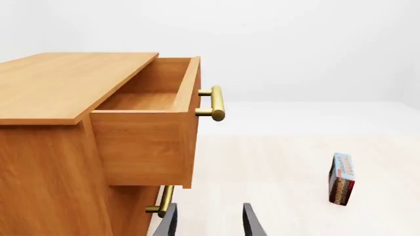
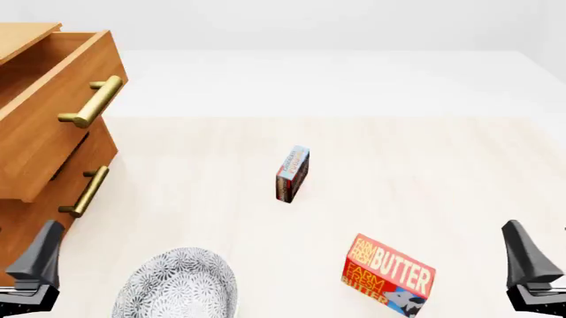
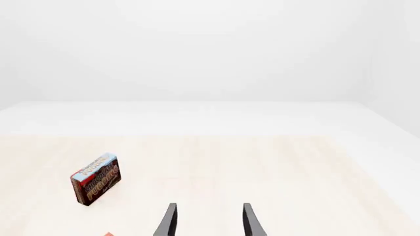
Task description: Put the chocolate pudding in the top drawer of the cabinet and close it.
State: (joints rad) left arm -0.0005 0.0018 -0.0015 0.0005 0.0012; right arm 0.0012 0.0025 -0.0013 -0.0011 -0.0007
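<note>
The chocolate pudding (image 2: pixel 292 173) stands on edge mid-table, light blue above and dark brown below; it also shows in the left wrist view (image 1: pixel 342 178) and the right wrist view (image 3: pixel 96 179). The cabinet (image 2: pixel 26 218) stands at the left. Its top drawer (image 2: pixel 49 126) is pulled out, and its inside (image 1: pixel 141 101) holds nothing that I can see. My left gripper (image 1: pixel 210 219) is open and low in front of the cabinet (image 1: pixel 46 172), near the lower handle. My right gripper (image 3: pixel 206 219) is open at the near right, well short of the pudding. Neither holds anything.
A red-and-yellow butter box (image 2: pixel 389 273) lies near the front, right of centre. A patterned grey bowl (image 2: pixel 177 286) sits at the front left by my left gripper (image 2: pixel 40 255). The lower drawer's brass handle (image 2: pixel 84 192) sticks out. My right gripper (image 2: pixel 526 255) is near the right edge.
</note>
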